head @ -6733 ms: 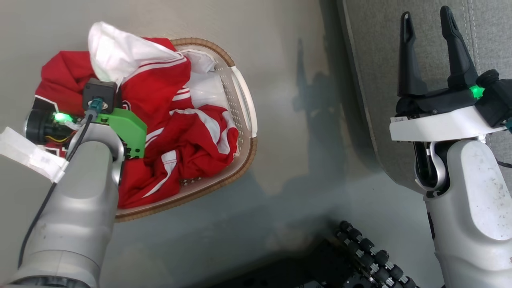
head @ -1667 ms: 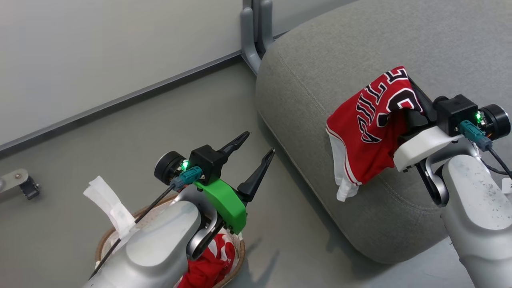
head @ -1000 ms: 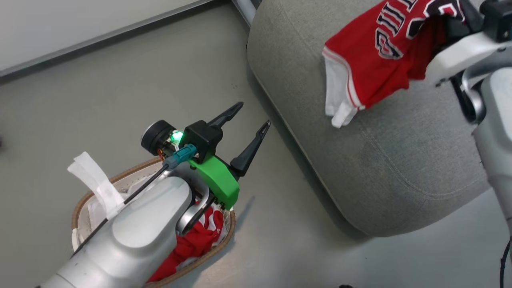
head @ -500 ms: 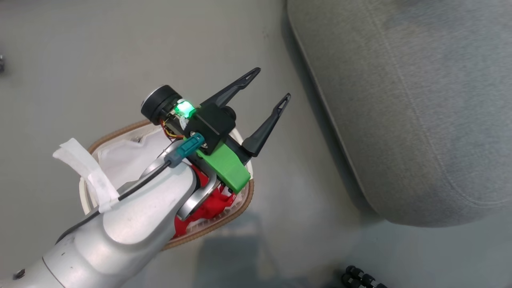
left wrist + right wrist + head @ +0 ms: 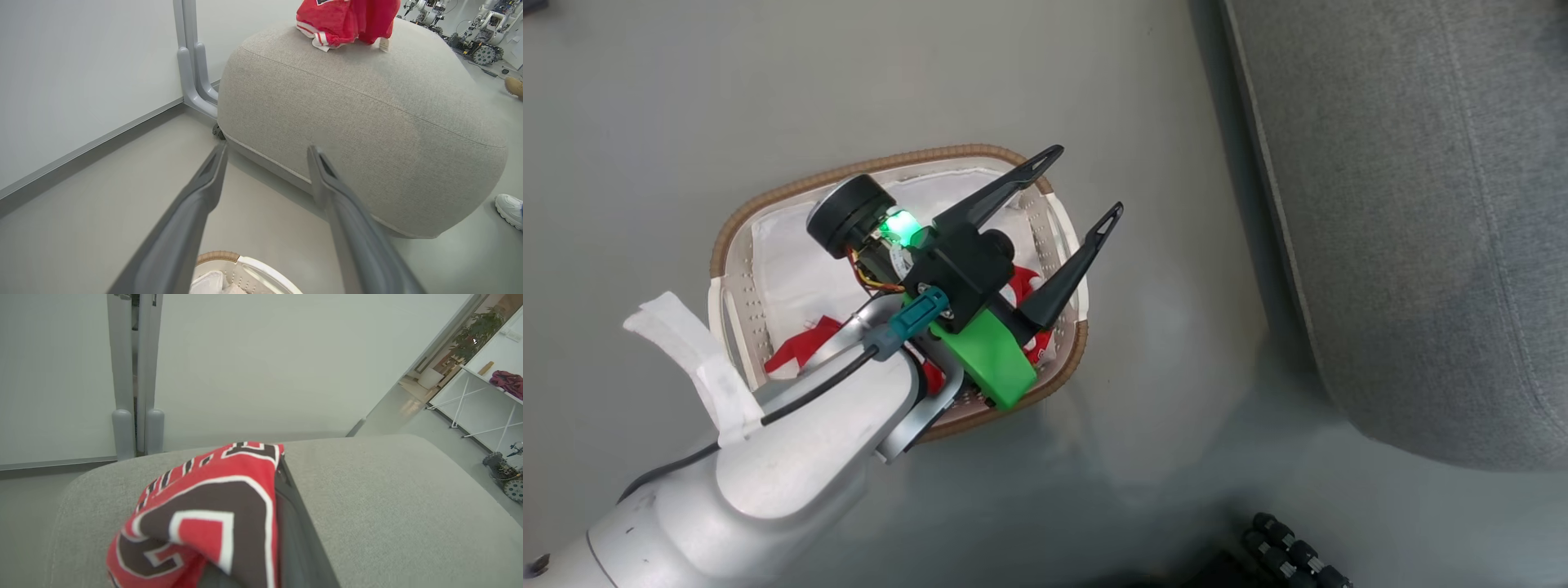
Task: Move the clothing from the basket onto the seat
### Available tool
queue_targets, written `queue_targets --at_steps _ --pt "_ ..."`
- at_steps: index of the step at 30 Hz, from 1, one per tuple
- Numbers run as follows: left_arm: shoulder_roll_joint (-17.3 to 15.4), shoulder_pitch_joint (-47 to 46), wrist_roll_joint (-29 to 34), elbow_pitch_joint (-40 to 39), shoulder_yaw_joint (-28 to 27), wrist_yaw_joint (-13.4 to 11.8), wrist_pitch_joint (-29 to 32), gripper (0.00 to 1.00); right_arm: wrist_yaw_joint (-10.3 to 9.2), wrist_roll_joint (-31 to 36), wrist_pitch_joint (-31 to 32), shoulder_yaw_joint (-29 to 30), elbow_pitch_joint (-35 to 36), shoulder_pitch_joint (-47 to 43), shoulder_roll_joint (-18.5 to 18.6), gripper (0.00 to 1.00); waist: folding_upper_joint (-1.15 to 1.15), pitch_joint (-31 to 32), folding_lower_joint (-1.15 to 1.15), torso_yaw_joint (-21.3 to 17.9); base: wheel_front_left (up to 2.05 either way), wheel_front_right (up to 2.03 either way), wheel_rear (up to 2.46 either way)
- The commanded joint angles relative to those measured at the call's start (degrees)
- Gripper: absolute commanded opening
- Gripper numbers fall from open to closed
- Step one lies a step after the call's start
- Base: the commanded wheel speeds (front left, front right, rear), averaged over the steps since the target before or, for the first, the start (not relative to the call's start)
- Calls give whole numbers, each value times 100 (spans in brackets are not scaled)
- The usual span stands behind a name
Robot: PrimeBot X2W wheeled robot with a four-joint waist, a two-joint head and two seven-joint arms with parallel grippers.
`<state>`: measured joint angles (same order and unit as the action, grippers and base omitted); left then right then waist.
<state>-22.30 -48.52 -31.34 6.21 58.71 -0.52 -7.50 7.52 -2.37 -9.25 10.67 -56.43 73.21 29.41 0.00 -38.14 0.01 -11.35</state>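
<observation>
My spread left gripper [image 5: 1085, 181] points upper right over the basket [image 5: 732, 302], lying lengthwise left-right; right gripper [image 5: 282, 473] pinches the jersey [image 5: 204, 506].

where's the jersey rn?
In the right wrist view, the jersey is clamped in the right pincer over the top of the grey seat, well away from the basket on the floor.

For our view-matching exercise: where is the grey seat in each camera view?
Head view: the seat runs down the right side, beside the basket.
Left wrist view: centre and right, beyond the left gripper's open fingers, jersey at its top.
Right wrist view: across the lower half, behind the jersey held by the right gripper.
Shared landmark: the jersey, both wrist views.
</observation>
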Motion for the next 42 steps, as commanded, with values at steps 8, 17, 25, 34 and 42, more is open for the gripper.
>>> queue_targets --at_steps 8,17,25,34,42 --pt "-153 50 -13 21 48 -35 90 100 -7 484 -416 256 -759 -508 -587 15 0 -46 -1 -49 0 0 0" --pt "-157 137 -201 105 1 -28 36 100 -7 675 -589 294 -764 -917 -1040 100 0 224 -1 -267 0 0 0" --pt "-83 313 -377 288 -59 -47 -159 100 -7 205 -600 -225 358 -1881 -1220 100 0 699 -1 -423 0 0 0" --pt "52 608 -659 593 -233 -80 -506 100 -7 -240 -602 -695 1216 -2697 -921 100 0 1425 -1 -217 0 0 0" --pt "106 1047 -884 959 -660 -159 -741 100 -7 -478 -602 -1056 1515 -2873 -1016 100 0 2125 -1 281 0 0 0"
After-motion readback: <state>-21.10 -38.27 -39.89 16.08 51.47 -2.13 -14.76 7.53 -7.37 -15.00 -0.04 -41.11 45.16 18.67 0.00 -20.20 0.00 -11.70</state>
